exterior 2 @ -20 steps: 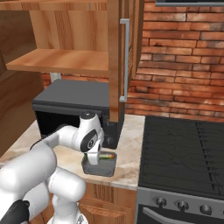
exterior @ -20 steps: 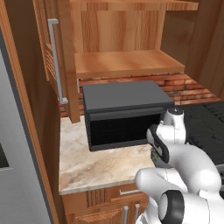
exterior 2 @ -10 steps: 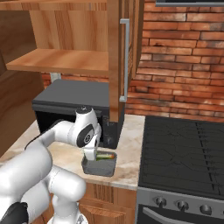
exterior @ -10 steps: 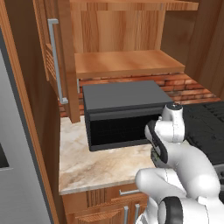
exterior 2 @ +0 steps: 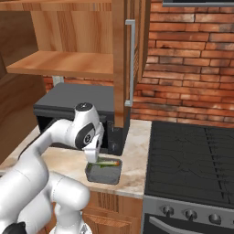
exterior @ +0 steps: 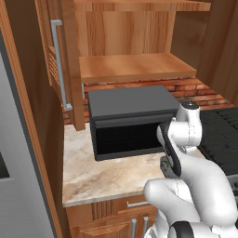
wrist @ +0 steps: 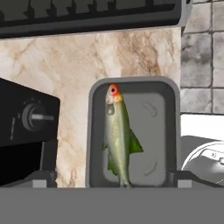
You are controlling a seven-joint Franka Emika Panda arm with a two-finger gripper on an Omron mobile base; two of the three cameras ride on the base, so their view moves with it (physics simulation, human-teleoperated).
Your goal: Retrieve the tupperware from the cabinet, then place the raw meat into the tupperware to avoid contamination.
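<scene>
Raw meat [wrist: 118, 135] inside tupperware [wrist: 166, 127], open hand [wrist: 109, 178] just above.

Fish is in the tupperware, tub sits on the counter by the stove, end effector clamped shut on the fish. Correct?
Not quite. The fish does lie in the tupperware on the counter beside the stove, but the end effector is open, its fingertips standing either side of the tub and gripping nothing. The hand view shows it.
</scene>
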